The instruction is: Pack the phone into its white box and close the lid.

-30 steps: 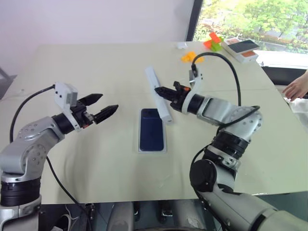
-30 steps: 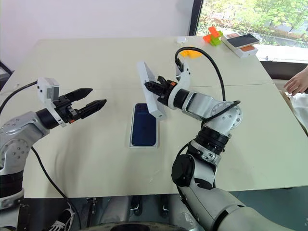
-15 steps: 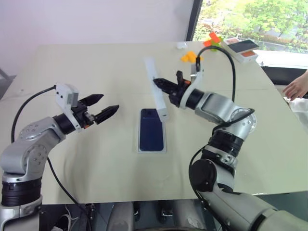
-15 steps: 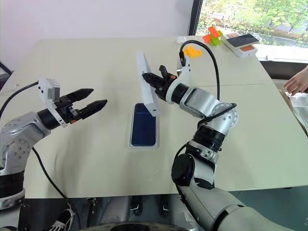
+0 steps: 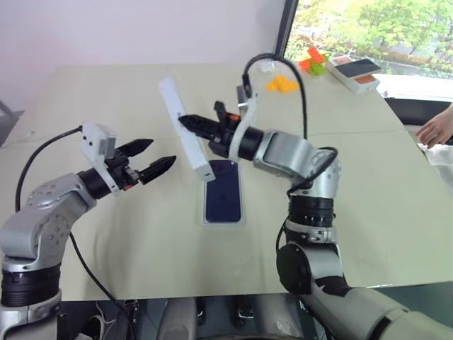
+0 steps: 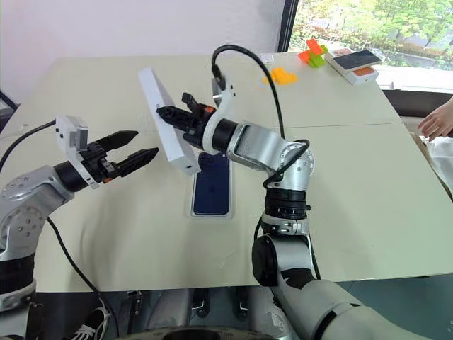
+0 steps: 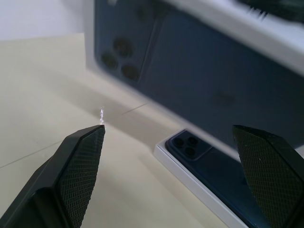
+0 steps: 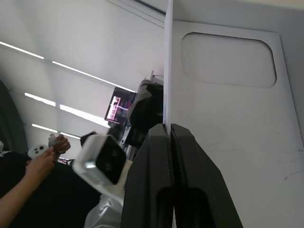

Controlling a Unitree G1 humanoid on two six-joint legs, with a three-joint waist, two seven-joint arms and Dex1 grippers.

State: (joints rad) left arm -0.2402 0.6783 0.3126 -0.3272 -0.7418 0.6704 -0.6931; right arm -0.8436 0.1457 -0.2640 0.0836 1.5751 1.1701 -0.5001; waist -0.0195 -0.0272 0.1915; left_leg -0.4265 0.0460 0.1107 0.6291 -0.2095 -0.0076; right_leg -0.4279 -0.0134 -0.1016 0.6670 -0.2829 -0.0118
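— What is your right gripper (image 6: 168,113) doing?
— Pinching the lid (image 6: 167,132) by its rim, holding it tilted in the air.

— And your left gripper (image 6: 139,147)?
— Waiting with jaws spread, holding nothing. The phone (image 6: 212,183) is lying in the white box (image 6: 192,210) on the desk (image 6: 368,184), likely awaiting the lid.

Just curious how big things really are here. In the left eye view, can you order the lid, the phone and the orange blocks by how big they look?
1. The lid: looks largest, though it is held up nearer the camera, so its lead over the phone is unsure.
2. The phone, lying in its box.
3. The orange blocks: smallest, but also farthest away.
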